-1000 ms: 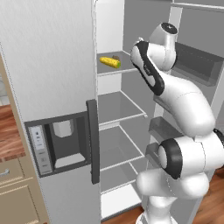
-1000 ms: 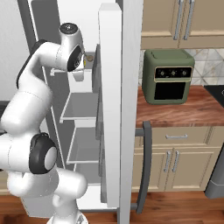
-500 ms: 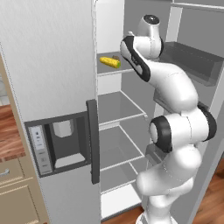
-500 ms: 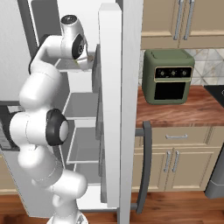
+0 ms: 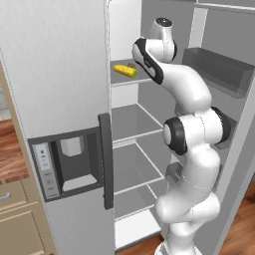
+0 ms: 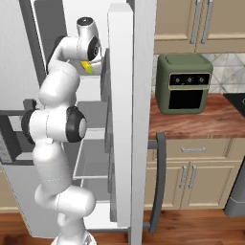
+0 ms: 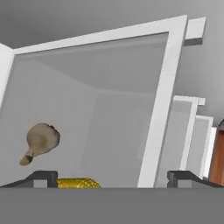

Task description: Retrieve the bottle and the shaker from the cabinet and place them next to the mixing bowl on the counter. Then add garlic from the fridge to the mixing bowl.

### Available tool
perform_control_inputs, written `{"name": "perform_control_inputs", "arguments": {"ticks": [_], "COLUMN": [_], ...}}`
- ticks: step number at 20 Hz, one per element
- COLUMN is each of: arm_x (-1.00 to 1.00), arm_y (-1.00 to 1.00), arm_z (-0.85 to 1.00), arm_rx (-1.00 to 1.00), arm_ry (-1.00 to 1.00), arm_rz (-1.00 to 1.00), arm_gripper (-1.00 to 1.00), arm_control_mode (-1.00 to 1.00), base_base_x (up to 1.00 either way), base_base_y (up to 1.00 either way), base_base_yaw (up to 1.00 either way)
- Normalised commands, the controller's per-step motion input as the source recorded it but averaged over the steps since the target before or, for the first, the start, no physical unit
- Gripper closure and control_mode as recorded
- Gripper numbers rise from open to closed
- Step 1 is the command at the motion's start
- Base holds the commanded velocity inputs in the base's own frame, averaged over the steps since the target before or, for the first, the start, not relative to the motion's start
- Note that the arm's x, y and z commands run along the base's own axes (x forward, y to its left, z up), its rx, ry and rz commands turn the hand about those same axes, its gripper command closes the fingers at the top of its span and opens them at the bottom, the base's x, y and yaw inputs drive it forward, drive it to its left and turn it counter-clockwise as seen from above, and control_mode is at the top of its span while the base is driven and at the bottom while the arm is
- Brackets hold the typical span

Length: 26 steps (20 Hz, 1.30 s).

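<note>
1. Since a second ago my arm has swung its upper links round and pushed the hand deeper into the open fridge, toward the top shelf; the base views have not shifted, so only the arm has moved.
2. My claw is spread wide and holds nothing; in the hand view its two tips stand well apart at the bottom edge, with the corn cob between them.
3. Garlic lies on that top shelf, off to the left in the hand view and beyond the left tip, not between the tips. A corn cob lies on the same shelf, just beside the left tip; it shows in the right base view too, close under the hand.
4. From the right base view I see the worktop next to the fridge with a green oven on it. Bottle, shaker and bowl are out of these views, so I cannot check whether that first part is done; I judge it is, since I am already in the fridge.
5. Left to do: line the claw up on the garlic, close on it, pull out of the fridge and drop it in the bowl.
</note>
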Motion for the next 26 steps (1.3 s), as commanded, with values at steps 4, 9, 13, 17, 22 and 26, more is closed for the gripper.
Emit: {"name": "perform_control_inputs", "arguments": {"ticks": [4, 9, 13, 17, 22, 26], "arm_x": [0.68, 0.61, 0.77, 0.85, 0.65, 0.41], "arm_y": [0.04, 0.17, 0.18, 0.01, -0.01, 0.0], "arm_z": [0.0, 0.0, 0.06, 0.17, 0.39, 0.58], "arm_rx": [0.0, 0.0, 0.0, 0.0, 0.0, 0.0], "arm_ry": [0.05, 0.19, 0.17, 0.08, 0.16, 0.27], "arm_rz": [0.03, 0.02, 0.0, 0.0, 0.0, 0.0], "arm_gripper": [-1.0, -1.0, -1.0, -1.0, -1.0, -1.0], "arm_control_mode": [-1.0, -1.0, -1.0, -1.0, -1.0, -1.0], "base_base_x": [0.0, 0.0, 0.0, 0.0, 0.0, 0.0], "base_base_y": [0.0, 0.0, 0.0, 0.0, 0.0, 0.0], "base_base_yaw": [0.0, 0.0, 0.0, 0.0, 0.0, 0.0]}}
